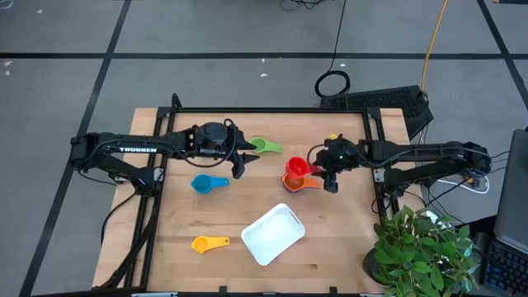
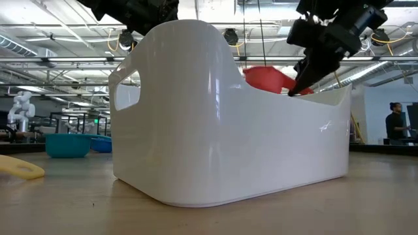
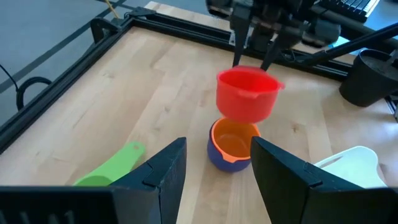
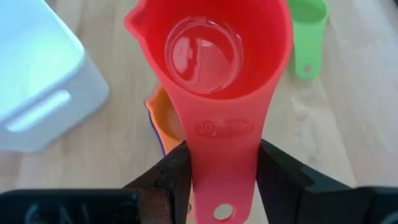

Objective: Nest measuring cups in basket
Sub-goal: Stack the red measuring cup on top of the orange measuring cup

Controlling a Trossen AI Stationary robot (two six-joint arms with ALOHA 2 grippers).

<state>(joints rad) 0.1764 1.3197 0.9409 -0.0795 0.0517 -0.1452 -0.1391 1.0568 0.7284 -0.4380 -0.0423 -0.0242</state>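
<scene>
On the handle of the glossy red cup (image 4: 214,68), pinched by the right gripper (image 4: 221,177), we read "2/3"; left gripper (image 3: 214,180) spread.

A robotics lab or industrial test hall, by every sign. Up top in the low view: exposed metal trusses (image 2: 59,62), bare ducting and hanging lamps, no finished ceiling. Off at the far left, a white robot arm (image 2: 19,108) parked among dark railings. At the right edge, a person (image 2: 395,124) standing at a workstation. From overhead: grey floor marked out in black tape lines (image 1: 111,49), a coiled black cable (image 1: 332,83), an orange cord (image 1: 433,41) trailing away. Centre stage, a wooden table (image 1: 330,239) ringed by a black metal frame (image 1: 272,110), with a potted plant (image 1: 425,252) at its corner.
</scene>
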